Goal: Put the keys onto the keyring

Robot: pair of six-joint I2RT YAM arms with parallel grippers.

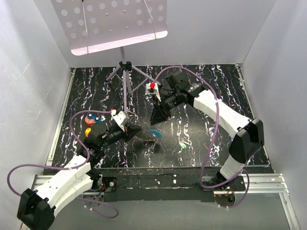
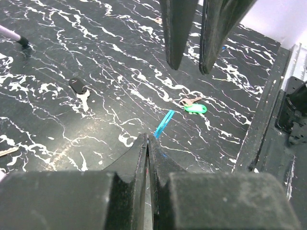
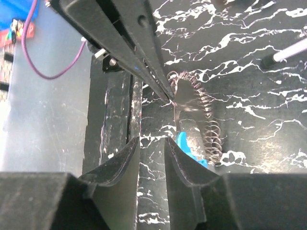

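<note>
Left gripper (image 1: 138, 133): jaws pressed together, no gap between them in the left wrist view. In the right wrist view its tips meet on the rim of the keyring (image 3: 205, 123), so it is clamped on the ring and holds it well above the marbled black table (image 1: 216, 91).

Keyring: thin silvery loop with wire-coil turns. A light-blue tag (image 2: 164, 123) sticks out past the left jaw tips. From above, the ring sits near the table centre, between the two grippers.

Right gripper (image 1: 157, 119): jaws apart by a narrow gap, nothing between them. It points down at the ring from the far side, close to it; whether they touch cannot be told.

Green-headed key (image 2: 195, 109): flat on the table, right of the ring and apart from it, untouched. A bronze-coloured key (image 2: 188, 101) lies against it.

Black-headed key (image 2: 79, 89): alone on the table, well apart from the green one.

Purple tripod stand (image 1: 125, 79): stands at the far side of the table.
</note>
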